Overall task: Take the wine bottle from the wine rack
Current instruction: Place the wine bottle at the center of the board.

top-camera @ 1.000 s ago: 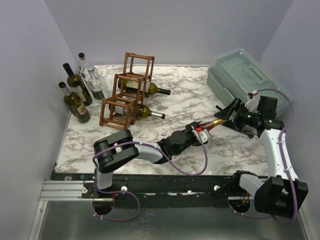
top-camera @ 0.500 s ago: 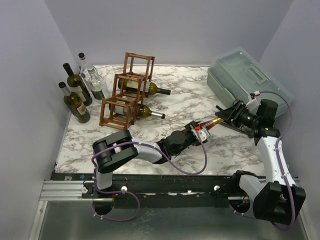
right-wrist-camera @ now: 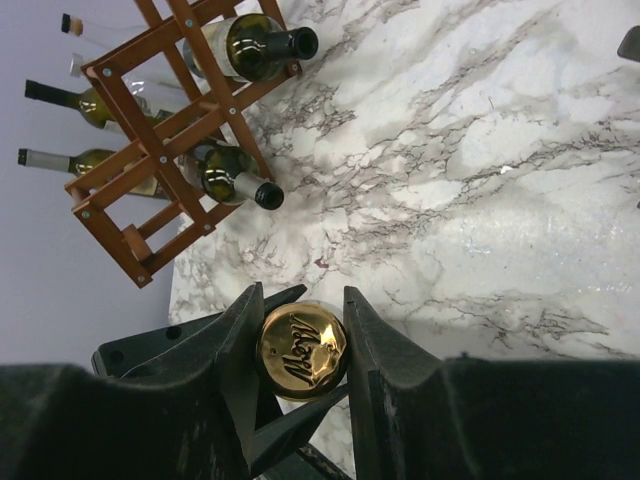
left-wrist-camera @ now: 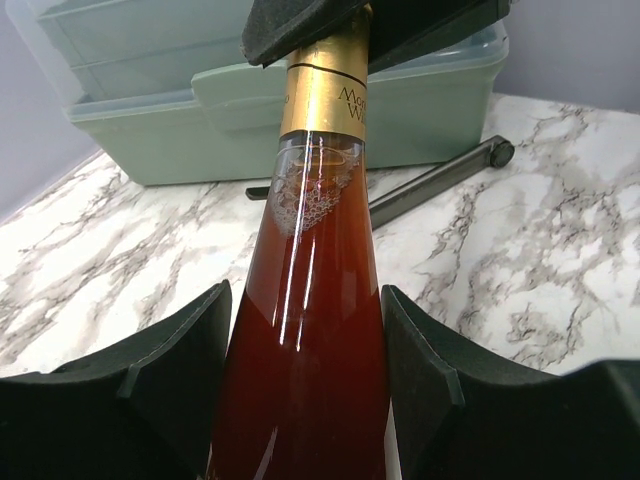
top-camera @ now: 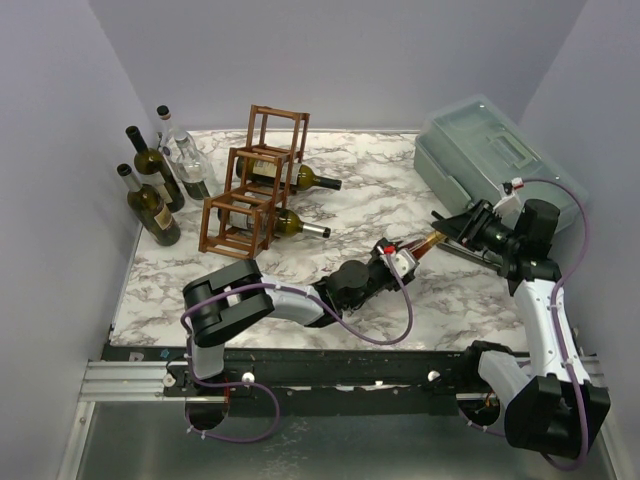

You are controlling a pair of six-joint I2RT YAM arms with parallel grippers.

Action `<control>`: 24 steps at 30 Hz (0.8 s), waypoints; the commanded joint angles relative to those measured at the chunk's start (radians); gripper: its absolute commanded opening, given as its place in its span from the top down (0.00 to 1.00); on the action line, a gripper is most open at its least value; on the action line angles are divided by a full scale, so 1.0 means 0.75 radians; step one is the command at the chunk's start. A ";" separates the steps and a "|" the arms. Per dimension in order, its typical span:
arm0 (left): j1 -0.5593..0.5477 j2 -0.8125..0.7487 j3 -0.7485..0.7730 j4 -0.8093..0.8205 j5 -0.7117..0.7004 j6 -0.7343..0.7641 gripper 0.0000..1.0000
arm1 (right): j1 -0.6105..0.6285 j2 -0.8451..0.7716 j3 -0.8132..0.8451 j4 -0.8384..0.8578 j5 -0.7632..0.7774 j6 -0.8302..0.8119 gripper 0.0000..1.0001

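Note:
A wine bottle (top-camera: pixel 424 244) of amber-red wine with a gold foil neck (left-wrist-camera: pixel 324 95) hangs tilted over the table's middle right, held at both ends. My left gripper (top-camera: pixel 392 263) is shut on its wide body (left-wrist-camera: pixel 305 330), a black pad pressed against each side. My right gripper (top-camera: pixel 450 233) is shut on the gold cap (right-wrist-camera: pixel 302 352), which sits tight between its two fingers. The reddish-brown wine rack (top-camera: pixel 250 190) stands at the back left, well away from both grippers. Two green bottles lie in it, one above (top-camera: pixel 308 180) and one below (top-camera: pixel 292 224).
Four bottles (top-camera: pixel 152 205) stand upright at the left edge beside the rack. A grey-green plastic toolbox (top-camera: pixel 490 155) sits at the back right, just behind my right gripper. A black bar (left-wrist-camera: pixel 440 178) lies on the marble in front of it.
My right gripper came in from the right and shut on the bottle's gold cap. The left gripper kept its hold, and the bottle shifted slightly up and left.

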 commanded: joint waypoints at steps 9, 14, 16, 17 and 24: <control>0.045 -0.173 0.006 -0.058 0.220 -0.345 0.09 | 0.004 0.133 0.217 0.275 0.070 -0.149 1.00; 0.071 -0.230 -0.023 -0.113 0.230 -0.415 0.02 | 0.040 0.179 0.282 0.315 0.103 -0.219 1.00; 0.086 -0.279 -0.029 -0.176 0.239 -0.448 0.01 | 0.063 0.204 0.312 0.319 0.119 -0.256 1.00; 0.094 -0.311 -0.025 -0.220 0.238 -0.466 0.01 | 0.079 0.220 0.327 0.325 0.130 -0.280 1.00; 0.210 -0.532 0.081 -0.782 0.399 -0.635 0.01 | 0.163 0.341 0.458 0.351 0.188 -0.468 1.00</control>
